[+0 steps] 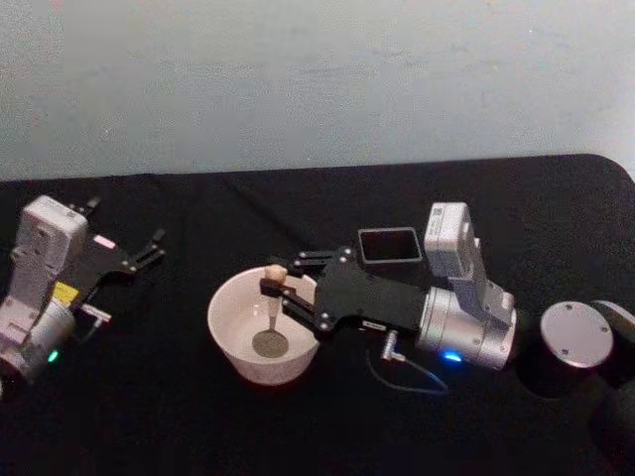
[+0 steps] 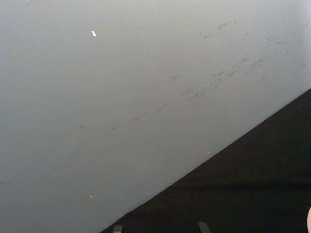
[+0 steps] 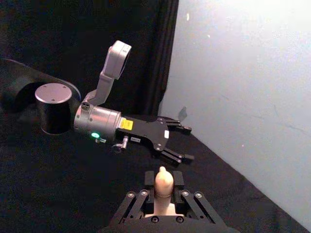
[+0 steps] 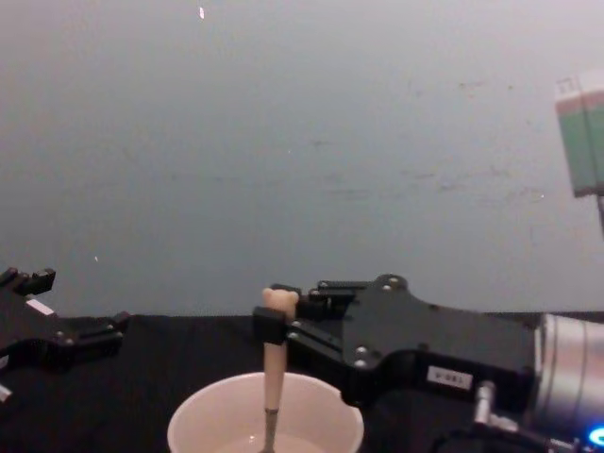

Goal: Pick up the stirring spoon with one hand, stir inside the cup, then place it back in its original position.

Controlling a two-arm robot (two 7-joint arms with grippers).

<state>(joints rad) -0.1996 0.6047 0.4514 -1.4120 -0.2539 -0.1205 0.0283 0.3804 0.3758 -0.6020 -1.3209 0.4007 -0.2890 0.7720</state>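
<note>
Stirring spoon (image 1: pixel 272 309) stood near upright at centre of the head view, pale bear-topped handle uppermost, clamped by the right gripper (image 1: pixel 281 273); metal bowl sat low inside the cup (image 1: pixel 223 297); cup was cream-white, wide, upright, left of centre; dark grey square-mouthed holder (image 1: pixel 390 261) stood upright to its upper right.

Lab setup, black cloth (image 1: pixel 298 426), bare wall (image 1: pixel 298 79)

Grey holder (image 1: pixel 389 261) stands just behind the right hand (image 1: pixel 273 286); leftward table (image 1: pixel 179 397) lies open.
</note>
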